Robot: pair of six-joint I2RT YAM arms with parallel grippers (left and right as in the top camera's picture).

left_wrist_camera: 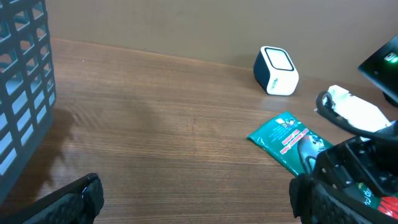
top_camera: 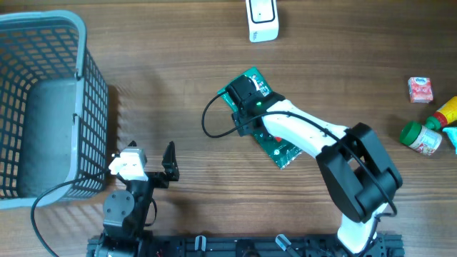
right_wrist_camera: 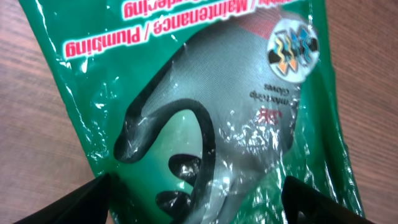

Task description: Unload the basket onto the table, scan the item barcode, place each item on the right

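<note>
Below, crinkly glossy green packet [right_wrist_camera: 205,124] between wide right fingers [right_wrist_camera: 74,202]; left fingers [left_wrist_camera: 68,202] wide too.

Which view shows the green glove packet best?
The right wrist view: the green glove packet fills the frame, its print legible. Overhead, the right arm covers most of it; the left wrist view shows it small, partly hidden.

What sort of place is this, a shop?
Probably a mock shop checkout on a wooden table: a small white barcode scanner, a grey plastic mesh basket and a green plastic packet of gloves.
</note>
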